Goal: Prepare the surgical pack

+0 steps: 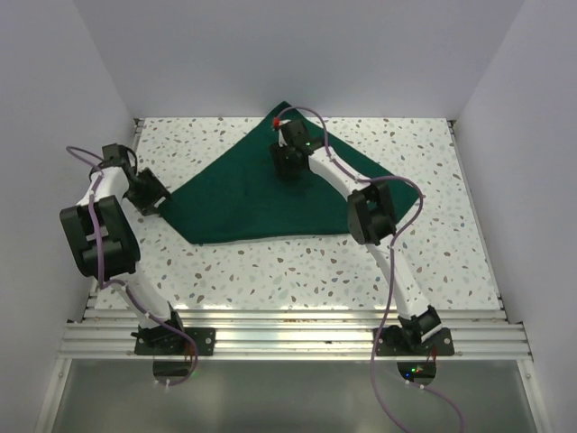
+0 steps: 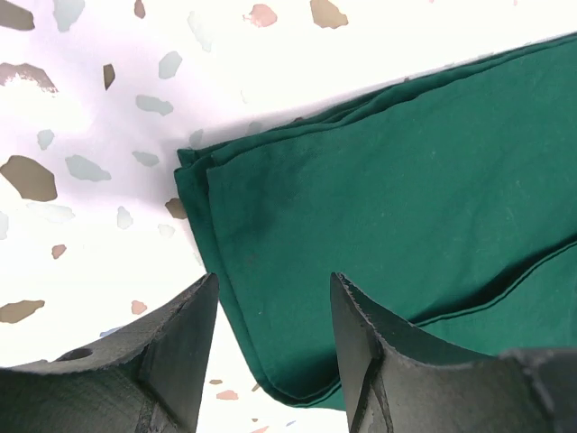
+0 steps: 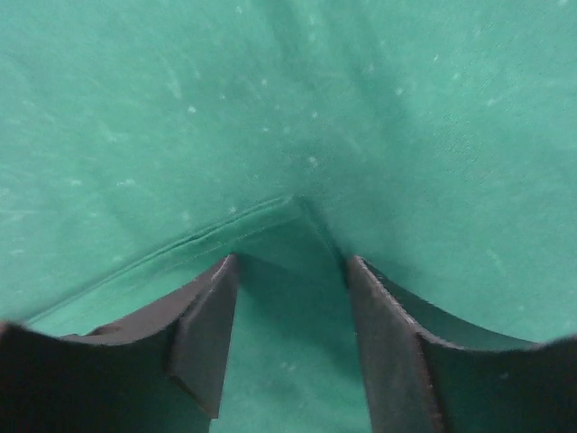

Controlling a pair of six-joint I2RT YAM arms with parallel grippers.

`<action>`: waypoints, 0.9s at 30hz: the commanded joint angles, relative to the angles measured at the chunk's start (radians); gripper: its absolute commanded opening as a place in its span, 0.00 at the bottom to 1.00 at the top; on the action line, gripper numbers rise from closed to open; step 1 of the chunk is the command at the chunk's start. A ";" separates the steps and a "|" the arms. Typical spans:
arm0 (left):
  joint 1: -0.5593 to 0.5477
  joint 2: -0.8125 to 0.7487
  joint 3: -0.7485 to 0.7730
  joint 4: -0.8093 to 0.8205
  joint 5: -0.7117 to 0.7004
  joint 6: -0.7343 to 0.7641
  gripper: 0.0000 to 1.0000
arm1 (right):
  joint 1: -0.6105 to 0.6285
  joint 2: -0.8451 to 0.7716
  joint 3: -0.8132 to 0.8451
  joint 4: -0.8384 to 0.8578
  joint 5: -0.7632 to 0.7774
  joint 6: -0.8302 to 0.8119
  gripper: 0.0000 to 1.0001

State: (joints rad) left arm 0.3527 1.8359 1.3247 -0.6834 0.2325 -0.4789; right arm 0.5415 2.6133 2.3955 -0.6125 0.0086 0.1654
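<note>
The surgical pack (image 1: 243, 203) was seen as a large dark green cloth laid flat on the speckled table (image 1: 406, 153), towards its far middle. It was folded into a broad triangle, with one point at the far edge and a long side running near the arms. The fabric looked soft and matte, with a few shallow creases.

In the left wrist view the pack's (image 2: 406, 198) left corner was shown as several stacked layers. Their hemmed edges were slightly offset, and the corner was rounded rather than sharp.

The left gripper (image 1: 149, 194) was placed at that left corner. Its jaws were spread, and its fingers (image 2: 185, 334) were seen on either side of the cloth's edge with nothing pinched between them. Whether they touched the cloth could not be told.

The right gripper (image 1: 288, 162) was set over the cloth near the far point. In its own view only green fabric (image 3: 288, 108) was shown. Its jaws stood apart. A stitched, folded corner was seen lying between the fingers (image 3: 203, 334), not clamped.
</note>
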 commanded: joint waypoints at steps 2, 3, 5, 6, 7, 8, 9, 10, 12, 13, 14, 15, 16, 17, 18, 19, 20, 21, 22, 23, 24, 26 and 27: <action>0.003 -0.009 -0.015 0.010 0.018 -0.006 0.57 | 0.011 0.036 0.044 0.014 -0.007 -0.004 0.53; 0.006 -0.006 -0.021 0.012 0.016 -0.009 0.57 | 0.011 0.043 0.044 0.014 -0.007 -0.001 0.48; 0.012 -0.003 -0.028 0.013 0.018 -0.013 0.57 | 0.014 0.051 0.050 0.011 -0.006 0.003 0.41; 0.015 0.000 -0.039 0.018 0.019 -0.017 0.57 | 0.014 0.053 0.051 0.010 0.001 0.005 0.39; 0.019 -0.001 -0.044 0.019 0.021 -0.020 0.57 | 0.012 0.054 0.054 0.008 0.007 0.008 0.33; 0.020 0.000 -0.048 0.021 0.024 -0.020 0.57 | 0.012 0.050 0.062 0.007 0.025 0.011 0.30; 0.023 0.002 -0.054 0.022 0.025 -0.021 0.57 | 0.014 0.048 0.065 0.010 0.033 0.013 0.27; 0.025 0.002 -0.056 0.025 0.027 -0.023 0.57 | 0.014 0.047 0.073 0.008 0.040 0.016 0.26; 0.026 0.003 -0.056 0.027 0.030 -0.023 0.57 | 0.011 0.039 0.099 0.013 0.063 0.026 0.17; 0.026 0.003 -0.056 0.028 0.030 -0.024 0.57 | 0.009 0.036 0.105 0.019 0.060 0.028 0.15; 0.025 0.002 -0.056 0.030 0.031 -0.024 0.57 | 0.006 0.031 0.116 0.032 0.054 0.036 0.08; 0.026 0.002 -0.056 0.028 0.030 -0.024 0.57 | 0.005 0.027 0.119 0.037 0.047 0.039 0.05; 0.028 0.000 -0.056 0.028 0.030 -0.023 0.57 | 0.005 0.022 0.122 0.043 0.039 0.040 0.01; 0.026 0.000 -0.056 0.028 0.030 -0.023 0.57 | 0.002 0.013 0.120 0.062 0.030 0.042 0.00; 0.029 0.000 -0.056 0.027 0.031 -0.021 0.57 | 0.003 0.007 0.122 0.069 0.019 0.043 0.00; 0.031 -0.001 -0.056 0.027 0.031 -0.021 0.57 | 0.002 0.005 0.125 0.072 0.016 0.043 0.00; 0.031 0.000 -0.058 0.028 0.030 -0.020 0.57 | 0.000 0.002 0.134 0.076 0.016 0.042 0.00; 0.034 -0.001 -0.058 0.027 0.030 -0.020 0.57 | -0.002 -0.004 0.134 0.079 0.014 0.043 0.00; 0.032 0.000 -0.059 0.027 0.030 -0.020 0.57 | -0.005 -0.007 0.133 0.086 0.021 0.043 0.00; 0.035 0.002 -0.059 0.027 0.030 -0.020 0.57 | -0.008 -0.009 0.133 0.097 0.024 0.042 0.00; 0.034 0.002 -0.062 0.028 0.030 -0.020 0.57 | -0.011 -0.006 0.134 0.102 0.027 0.040 0.00; 0.038 0.002 -0.064 0.025 0.028 -0.020 0.57 | -0.021 -0.001 0.136 0.112 0.031 0.045 0.00; 0.038 0.002 -0.062 0.024 0.028 -0.018 0.57 | -0.023 0.004 0.137 0.115 0.034 0.042 0.00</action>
State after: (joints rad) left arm 0.3763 1.8370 1.2671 -0.6735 0.2539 -0.4900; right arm 0.5373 2.6472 2.4798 -0.5667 0.0349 0.1978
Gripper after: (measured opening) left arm 0.568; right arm 0.010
